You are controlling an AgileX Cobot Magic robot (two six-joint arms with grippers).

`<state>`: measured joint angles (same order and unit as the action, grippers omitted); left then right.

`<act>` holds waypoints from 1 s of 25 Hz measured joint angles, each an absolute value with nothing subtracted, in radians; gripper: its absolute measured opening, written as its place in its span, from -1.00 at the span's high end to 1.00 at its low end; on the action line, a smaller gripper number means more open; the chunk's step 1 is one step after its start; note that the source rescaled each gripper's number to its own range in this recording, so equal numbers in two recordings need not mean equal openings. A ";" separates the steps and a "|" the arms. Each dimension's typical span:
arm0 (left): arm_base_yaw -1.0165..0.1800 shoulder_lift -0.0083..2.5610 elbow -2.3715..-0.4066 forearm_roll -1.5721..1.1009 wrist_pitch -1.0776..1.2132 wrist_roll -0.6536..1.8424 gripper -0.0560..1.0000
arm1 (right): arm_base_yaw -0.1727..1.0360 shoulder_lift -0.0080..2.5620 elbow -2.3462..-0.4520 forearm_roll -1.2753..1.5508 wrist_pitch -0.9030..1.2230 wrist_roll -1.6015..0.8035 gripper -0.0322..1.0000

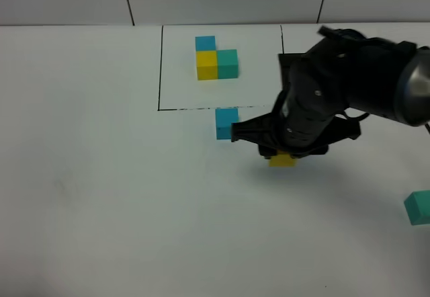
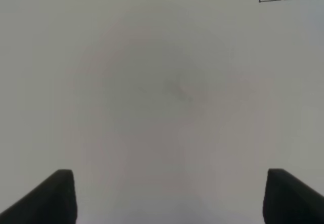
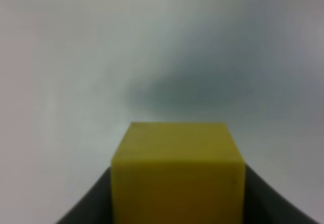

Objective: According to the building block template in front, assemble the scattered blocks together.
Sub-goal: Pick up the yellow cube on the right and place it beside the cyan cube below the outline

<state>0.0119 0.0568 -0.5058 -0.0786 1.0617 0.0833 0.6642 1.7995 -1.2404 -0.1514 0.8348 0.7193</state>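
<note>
**Grip on the yellow block [image 1: 282, 160]**

The right end effector [image 1: 281, 152] clamps it near the building block template [image 1: 216, 58]; the blue block [image 1: 226, 123] sits just outside its outline; the teal block [image 1: 418, 207] lies well apart; the left end effector [image 2: 169, 196] gapes wide.

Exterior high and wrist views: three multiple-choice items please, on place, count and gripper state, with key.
1. Where is the loose blue cube? A) just outside the black outline, at its near edge B) inside the outline C) at the table's right edge
2. How many cubes form the template? A) two B) three C) four
3. The right gripper is: A) open B) shut on the yellow cube C) shut on nothing
Key: A, it sits outside, by the line; B, blue, yellow, teal-green; B, fingers flank the cube.
</note>
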 joint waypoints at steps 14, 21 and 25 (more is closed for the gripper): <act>0.012 0.057 -0.506 -0.079 1.062 0.083 -0.99 | 0.752 2.107 -1.534 -0.147 0.879 0.824 0.91; 0.012 0.057 -0.506 -0.079 1.062 0.083 -0.99 | 0.752 2.166 -1.565 -0.226 0.877 0.824 0.91; 0.012 0.057 -0.506 -0.079 1.062 0.083 -0.99 | 0.752 2.184 -1.565 -0.240 0.862 0.824 0.91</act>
<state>0.0119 0.0568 -0.5058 -0.0786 1.0617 0.0833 0.7524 2.1836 -1.5646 -0.2397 0.8617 0.8240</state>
